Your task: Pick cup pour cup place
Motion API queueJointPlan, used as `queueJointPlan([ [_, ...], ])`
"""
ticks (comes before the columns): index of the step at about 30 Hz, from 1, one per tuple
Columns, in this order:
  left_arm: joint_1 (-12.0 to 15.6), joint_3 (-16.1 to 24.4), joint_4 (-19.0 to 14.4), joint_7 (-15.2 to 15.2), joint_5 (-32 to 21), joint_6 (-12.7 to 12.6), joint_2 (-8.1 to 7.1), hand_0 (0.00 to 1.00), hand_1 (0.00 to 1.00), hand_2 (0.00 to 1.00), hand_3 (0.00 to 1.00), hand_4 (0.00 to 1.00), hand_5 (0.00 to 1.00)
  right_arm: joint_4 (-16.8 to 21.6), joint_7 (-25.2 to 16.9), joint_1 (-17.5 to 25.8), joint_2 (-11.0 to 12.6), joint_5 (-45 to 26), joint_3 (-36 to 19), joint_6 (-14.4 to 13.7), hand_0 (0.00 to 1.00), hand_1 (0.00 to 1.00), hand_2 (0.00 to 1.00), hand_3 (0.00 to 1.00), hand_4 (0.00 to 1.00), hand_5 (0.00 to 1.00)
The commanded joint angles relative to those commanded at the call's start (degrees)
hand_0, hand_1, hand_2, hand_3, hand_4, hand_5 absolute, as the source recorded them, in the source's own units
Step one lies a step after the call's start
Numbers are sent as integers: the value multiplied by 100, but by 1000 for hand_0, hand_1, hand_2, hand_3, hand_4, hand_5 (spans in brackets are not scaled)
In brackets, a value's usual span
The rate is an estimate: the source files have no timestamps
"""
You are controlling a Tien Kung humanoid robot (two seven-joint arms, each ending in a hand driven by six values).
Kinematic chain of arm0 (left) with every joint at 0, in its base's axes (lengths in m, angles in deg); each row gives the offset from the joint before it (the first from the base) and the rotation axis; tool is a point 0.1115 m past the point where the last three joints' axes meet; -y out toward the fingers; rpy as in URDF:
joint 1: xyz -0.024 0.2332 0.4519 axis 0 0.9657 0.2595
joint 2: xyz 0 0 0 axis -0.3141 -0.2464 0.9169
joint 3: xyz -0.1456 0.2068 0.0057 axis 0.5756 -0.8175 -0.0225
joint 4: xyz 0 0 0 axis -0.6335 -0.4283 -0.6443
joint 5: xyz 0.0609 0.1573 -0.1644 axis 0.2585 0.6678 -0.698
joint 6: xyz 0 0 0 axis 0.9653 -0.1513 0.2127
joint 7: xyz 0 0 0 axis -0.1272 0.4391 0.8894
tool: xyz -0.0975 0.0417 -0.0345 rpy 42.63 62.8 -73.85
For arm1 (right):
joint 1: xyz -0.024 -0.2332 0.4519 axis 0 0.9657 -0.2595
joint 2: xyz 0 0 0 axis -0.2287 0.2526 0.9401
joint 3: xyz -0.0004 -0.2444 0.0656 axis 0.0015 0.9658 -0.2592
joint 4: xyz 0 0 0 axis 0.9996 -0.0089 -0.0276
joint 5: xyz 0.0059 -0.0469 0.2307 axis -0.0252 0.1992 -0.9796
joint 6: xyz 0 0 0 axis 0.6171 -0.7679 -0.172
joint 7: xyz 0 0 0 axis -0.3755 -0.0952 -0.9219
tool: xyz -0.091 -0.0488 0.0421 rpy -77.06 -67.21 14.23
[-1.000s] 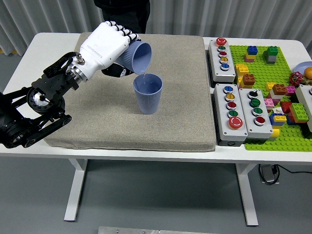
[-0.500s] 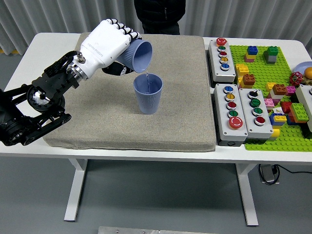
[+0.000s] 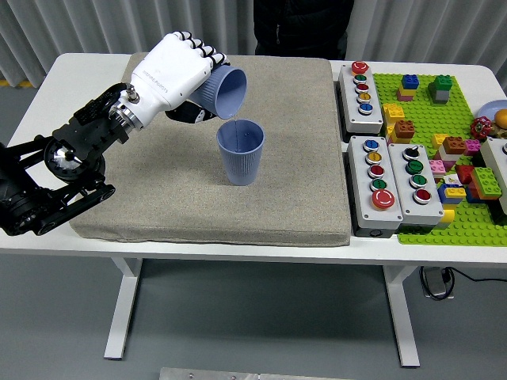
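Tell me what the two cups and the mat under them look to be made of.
Held cup and standing cup: probably matte blue plastic, with fine vertical ribs and no shine. Mat: likely a woven, felt-like fabric, with a speckled grey-beige texture and soft, thick edges.

head view | high, robot's side | faces forward-down | table

— Where do I have room on the bench?

— I see the grey mat bare along its near edge and toward its right edge; I can pass there.

— What blocks me?

— The standing cup at mid-mat, with my left hand holding the tilted cup just above its rim. Button boxes and the brick plate crowd the right end. A person stands at the far edge.
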Motion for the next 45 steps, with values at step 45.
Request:
queueJointPlan([
  [45, 577, 942, -21, 286, -1229, -362, 77, 460, 444, 480, 489, 688, 139, -1, -4, 26, -7, 70, -72, 25, 669, 609, 558, 550, 2, 199],
])
